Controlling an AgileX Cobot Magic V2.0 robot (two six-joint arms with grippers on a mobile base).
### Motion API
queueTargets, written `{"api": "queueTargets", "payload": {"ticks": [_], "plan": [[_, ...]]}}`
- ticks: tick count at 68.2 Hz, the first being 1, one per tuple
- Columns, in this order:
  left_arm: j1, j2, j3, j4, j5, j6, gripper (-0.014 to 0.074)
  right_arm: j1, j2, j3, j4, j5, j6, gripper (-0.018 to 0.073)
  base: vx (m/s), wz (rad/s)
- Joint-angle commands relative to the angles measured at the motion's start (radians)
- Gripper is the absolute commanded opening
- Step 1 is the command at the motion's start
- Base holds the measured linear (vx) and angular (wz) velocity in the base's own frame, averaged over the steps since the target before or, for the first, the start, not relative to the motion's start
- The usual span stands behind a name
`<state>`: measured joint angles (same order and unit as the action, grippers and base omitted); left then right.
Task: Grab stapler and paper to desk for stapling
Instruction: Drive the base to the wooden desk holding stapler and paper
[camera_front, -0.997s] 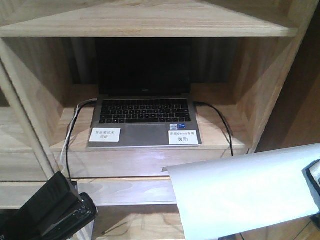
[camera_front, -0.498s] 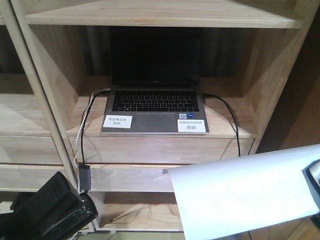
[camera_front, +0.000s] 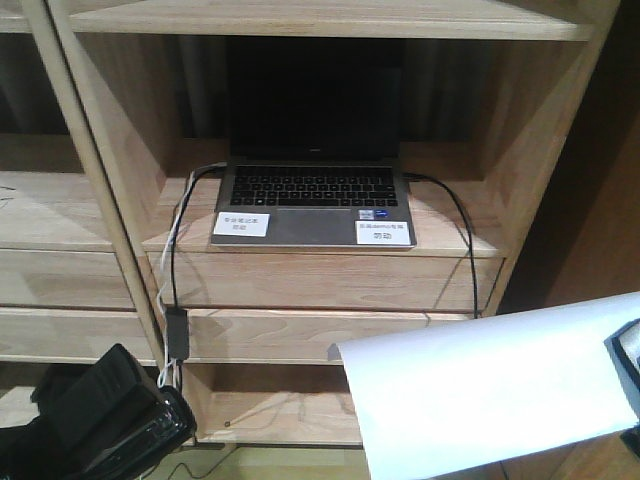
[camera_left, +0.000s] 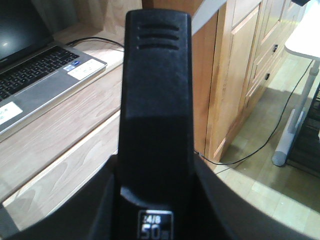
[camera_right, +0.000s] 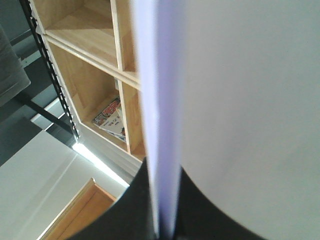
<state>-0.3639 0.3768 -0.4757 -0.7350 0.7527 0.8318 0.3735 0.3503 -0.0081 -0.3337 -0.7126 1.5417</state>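
Observation:
The black stapler (camera_front: 105, 405) rises slanted from the front view's lower left corner, and my left gripper (camera_front: 35, 450) below it is shut on it. The left wrist view shows the stapler (camera_left: 157, 90) standing up between the two dark jaws of the left gripper (camera_left: 156, 205). The white paper (camera_front: 480, 390) spreads across the lower right, held at its right edge by my right gripper (camera_front: 626, 372). Seen edge-on in the right wrist view, the paper (camera_right: 160, 100) is pinched by the right gripper (camera_right: 165, 220). The desk shows at the right edge of the left wrist view.
Straight ahead stands a light-wood shelf unit (camera_front: 100, 190) with an open laptop (camera_front: 312, 200) on one shelf. Cables and a black adapter (camera_front: 177, 335) hang down its front. Right of the stapler are a wooden cabinet (camera_left: 250, 65) and a white table leg (camera_left: 292, 130).
The shelf unit and laptop have shrunk and slid upward in the front view, showing more lower shelves, as the robot backs away. Both grippers keep their hold and place.

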Motion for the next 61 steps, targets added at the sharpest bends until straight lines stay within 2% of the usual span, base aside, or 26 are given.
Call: {"api": "queueTargets", "payload": {"ticks": [1, 30, 61], "plan": [[-0.003, 0.004, -0.035, -0.069, -0.083, 0.001, -0.0006, -0.004, 0.006, -0.029, 0.007, -0.067, -0.014, -0.0002, -0.04, 0.09], [-0.003, 0.004, -0.035, -0.069, -0.083, 0.001, -0.0006, -0.004, 0.006, -0.029, 0.007, -0.068, -0.014, -0.0002, -0.03, 0.2], [-0.003, 0.004, -0.035, -0.069, -0.083, 0.001, -0.0006, -0.004, 0.006, -0.029, 0.007, -0.068, -0.014, -0.0002, -0.06, 0.53]]}}
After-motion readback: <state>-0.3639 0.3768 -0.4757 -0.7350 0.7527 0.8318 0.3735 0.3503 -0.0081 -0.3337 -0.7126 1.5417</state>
